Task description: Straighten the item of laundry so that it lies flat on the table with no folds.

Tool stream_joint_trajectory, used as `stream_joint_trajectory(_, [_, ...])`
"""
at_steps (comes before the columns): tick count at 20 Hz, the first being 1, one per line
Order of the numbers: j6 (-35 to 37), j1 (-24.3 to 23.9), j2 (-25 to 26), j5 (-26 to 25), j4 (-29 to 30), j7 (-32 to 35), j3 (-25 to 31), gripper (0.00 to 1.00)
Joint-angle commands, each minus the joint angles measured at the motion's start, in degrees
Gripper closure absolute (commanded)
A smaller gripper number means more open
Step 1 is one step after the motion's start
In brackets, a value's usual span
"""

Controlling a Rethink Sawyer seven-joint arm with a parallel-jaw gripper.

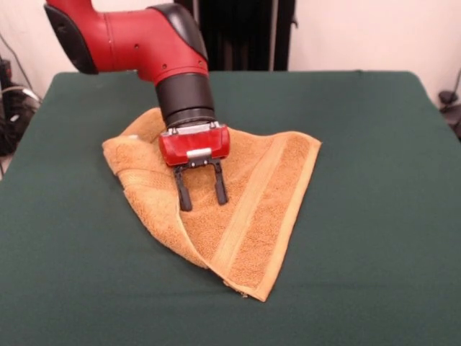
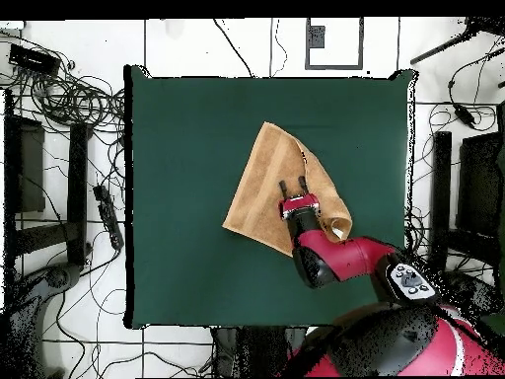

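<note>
Towel folded, gripper above it

You see the table (image 1: pixel 374 216) w/ the towel (image 1: pixel 266 209) near its centre, one side folded over, pale band running toward the near edge in front view. Gripper (image 1: pixel 202 193) is over the towel, jaws apart, holding nothing.

Robotics lab: green-clothed table (image 2: pixel 178 197) on tiled floor (image 2: pixel 197 44), loose cables (image 2: pixel 69 99) off its left edge, black equipment racks (image 2: pixel 39 188) flanking both sides.
</note>
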Motion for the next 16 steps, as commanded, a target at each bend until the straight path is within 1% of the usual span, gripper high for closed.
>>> stream_joint_trajectory(1, [6.66,2.95,2.83,0.76,-11.47,-3.61,-7.33,0.00])
stream_joint_trajectory(4, [6.30,3.09,2.50,-0.63,-11.73,-2.47,-7.51,0.00])
stream_joint_trajectory(6, [7.82,1.82,1.20,-4.61,-11.21,1.75,-5.40,0.00])
stream_joint_trajectory(8, [8.87,0.80,-0.05,-7.63,-10.73,4.57,-4.06,0.00])
stream_joint_trajectory(11, [10.50,0.43,-1.40,-11.23,-10.72,6.15,-3.42,0.00])
stream_joint_trajectory(13, [10.75,0.67,-1.20,-12.61,-11.48,5.85,-3.79,0.00])
stream_joint_trajectory(16, [11.23,0.13,-1.39,-14.86,-11.83,7.43,-2.98,0.00])
